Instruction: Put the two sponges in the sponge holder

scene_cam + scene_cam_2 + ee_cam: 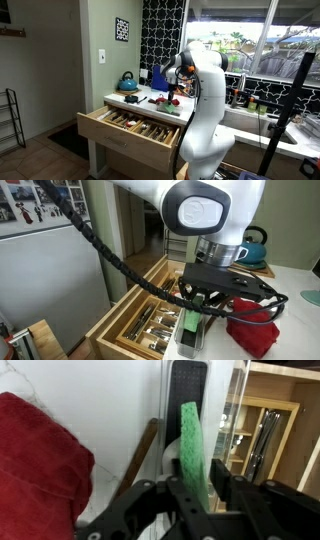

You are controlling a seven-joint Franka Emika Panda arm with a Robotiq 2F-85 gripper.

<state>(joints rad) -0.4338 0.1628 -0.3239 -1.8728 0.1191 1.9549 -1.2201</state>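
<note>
Green sponge [190,445] stands on edge at the centre of the wrist view, pinched between the black fingers [222,488] of the gripper [192,490], which press against its flat sides. At nine o'clock from it, a crumpled red cloth [40,465] lies on the white countertop [110,400]. At three o'clock, an open wooden drawer [270,435] shows utensils. At twelve o'clock, beyond the sponge, a dark rectangular object [188,378] lies on the counter; it is the holder, not a second sponge. In an exterior view, a teal kettle [256,246] stands far behind the white arm [200,210].
</note>
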